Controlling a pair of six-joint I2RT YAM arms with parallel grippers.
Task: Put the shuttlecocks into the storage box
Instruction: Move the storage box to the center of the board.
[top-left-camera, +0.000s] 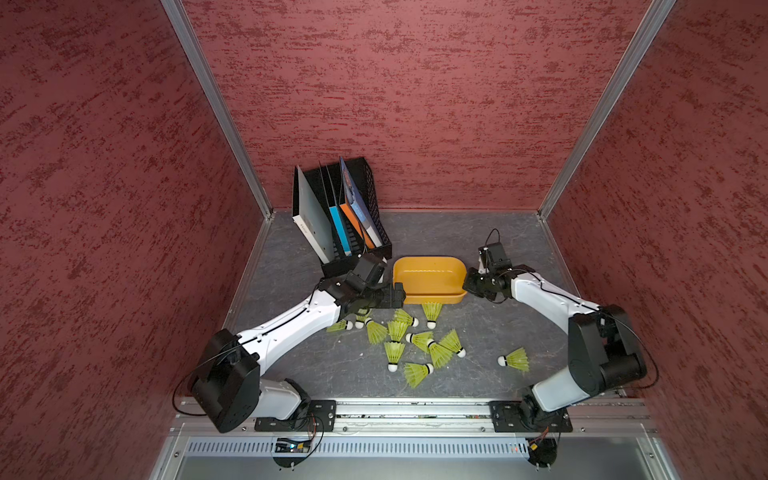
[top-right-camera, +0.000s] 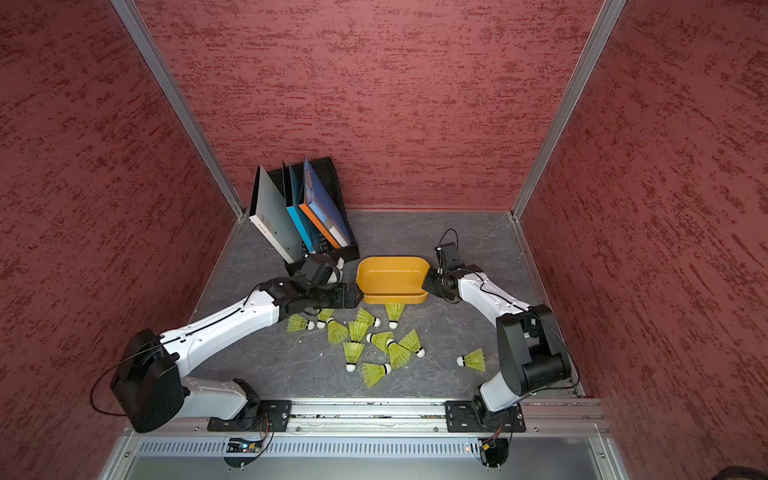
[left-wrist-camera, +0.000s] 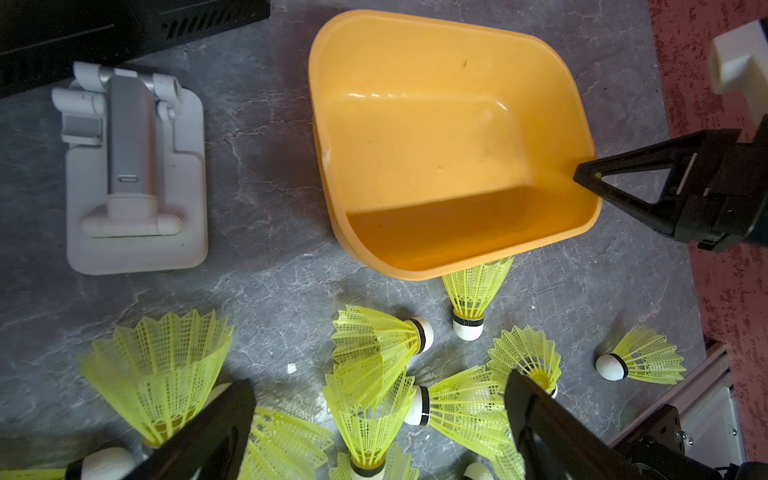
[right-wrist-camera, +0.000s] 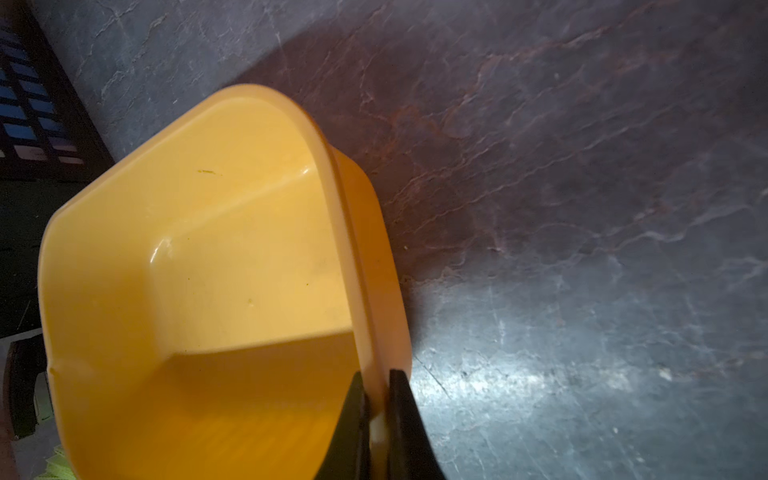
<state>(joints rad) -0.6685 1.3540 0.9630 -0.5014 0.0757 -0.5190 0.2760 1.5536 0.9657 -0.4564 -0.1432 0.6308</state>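
The storage box (top-left-camera: 430, 261) (top-right-camera: 392, 259) is an orange-yellow tub, upright with its opening facing up. My right gripper (right-wrist-camera: 378, 374) (top-left-camera: 467, 282) is shut on its right rim; the box fills the left half of the right wrist view. Several neon yellow-green shuttlecocks (top-left-camera: 398, 330) (top-right-camera: 358, 330) (left-wrist-camera: 370, 349) lie scattered on the table in front of the box. One shuttlecock (left-wrist-camera: 476, 291) has its skirt tucked under the box's front rim. My left gripper (left-wrist-camera: 379, 382) (top-left-camera: 400, 296) hangs open over the left of the cluster, holding nothing.
A black mesh file rack (top-left-camera: 357, 216) with books stands behind the left arm. A grey-white device (left-wrist-camera: 133, 166) lies left of the box. One lone shuttlecock (top-left-camera: 516, 360) lies near the right arm. Red walls close in three sides.
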